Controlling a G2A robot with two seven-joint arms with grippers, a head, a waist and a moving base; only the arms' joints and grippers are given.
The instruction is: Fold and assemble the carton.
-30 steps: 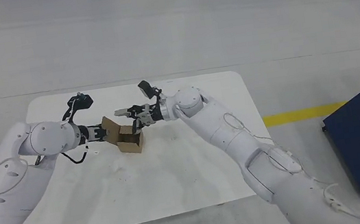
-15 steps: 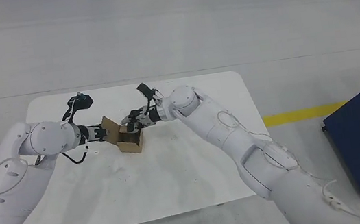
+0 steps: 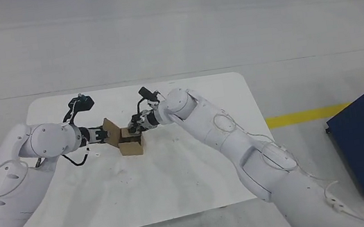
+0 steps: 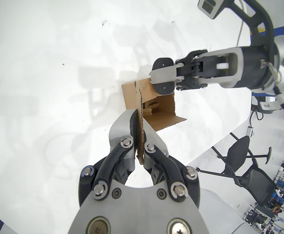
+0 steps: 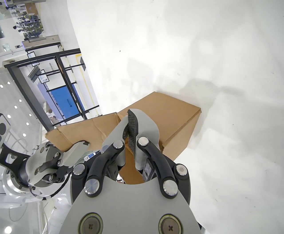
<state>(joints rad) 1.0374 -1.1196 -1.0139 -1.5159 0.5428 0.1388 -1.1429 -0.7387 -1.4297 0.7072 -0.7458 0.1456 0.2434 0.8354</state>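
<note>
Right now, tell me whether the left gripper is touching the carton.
Touching. The left wrist view shows the left gripper with its jaws clamped on a flap of the carton.

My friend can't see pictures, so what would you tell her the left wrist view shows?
The left gripper is clamped on a flap of a small open brown cardboard carton standing on a white table. Across it, the right gripper, fingers closed, presses at the carton's far flap.

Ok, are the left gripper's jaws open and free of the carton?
No, the left gripper is shut on a flap of the carton, cardboard between its jaws.
</note>
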